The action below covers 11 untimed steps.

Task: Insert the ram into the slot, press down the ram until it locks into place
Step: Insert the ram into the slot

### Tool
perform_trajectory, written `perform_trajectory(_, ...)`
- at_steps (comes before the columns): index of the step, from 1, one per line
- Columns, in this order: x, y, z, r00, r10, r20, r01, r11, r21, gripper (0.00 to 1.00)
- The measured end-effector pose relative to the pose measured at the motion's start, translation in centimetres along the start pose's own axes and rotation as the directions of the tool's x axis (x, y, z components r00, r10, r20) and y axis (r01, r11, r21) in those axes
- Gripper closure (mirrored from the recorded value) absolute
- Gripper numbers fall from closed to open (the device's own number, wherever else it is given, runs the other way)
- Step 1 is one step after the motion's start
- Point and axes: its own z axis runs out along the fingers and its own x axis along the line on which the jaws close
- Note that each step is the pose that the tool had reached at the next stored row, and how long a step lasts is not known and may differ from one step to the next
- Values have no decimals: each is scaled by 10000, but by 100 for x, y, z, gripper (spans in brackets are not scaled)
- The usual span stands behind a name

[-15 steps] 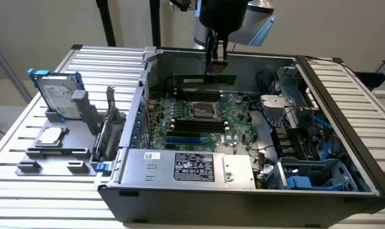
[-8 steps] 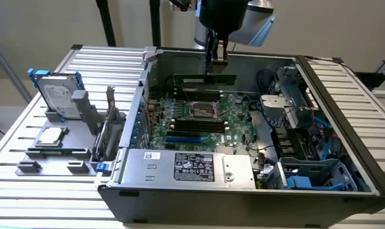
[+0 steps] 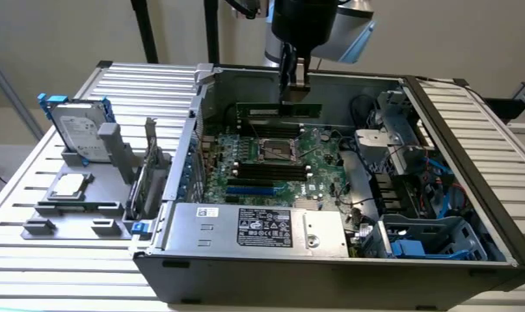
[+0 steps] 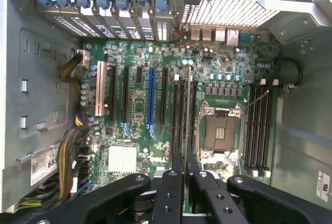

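My gripper (image 3: 293, 91) hangs over the open computer case, shut on the ram (image 3: 278, 109), a thin green stick with black chips held level and on edge, well above the motherboard (image 3: 319, 185). From the wrist, the ram (image 4: 187, 125) is an edge-on strip running out from between my black fingers (image 4: 178, 164). It lines up with the long black slots (image 4: 179, 115) that lie between the blue slot (image 4: 151, 99) and the silver processor socket (image 4: 220, 130). In the exterior view those slots (image 3: 264, 170) lie below the stick, untouched. More black slots (image 4: 258, 125) lie on the socket's other side.
The case walls (image 3: 192, 130) ring the board. A silver power supply (image 3: 254, 227) sits at the front, with cables and blue drive bays (image 3: 418, 247) at the exterior view's right. A grey fixture at its left carries a hard drive (image 3: 82, 130), a card (image 3: 149, 169) and a processor chip (image 3: 69, 185).
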Motion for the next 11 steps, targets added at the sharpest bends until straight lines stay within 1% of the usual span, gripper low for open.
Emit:
perform_trajectory(8, -3, -5, 146, 10000, 26, 1, -26, 10000, -3, 86)
perform_trajectory(9, -4, -6, 161, 10000, 29, 1, -29, 10000, -24, 86)
perform_trajectory(10, -4, -6, 171, 10000, 30, 2, -30, 10000, -68, 86)
perform_trajectory(11, -4, -7, 179, 10000, 31, 3, -31, 9999, -136, 86)
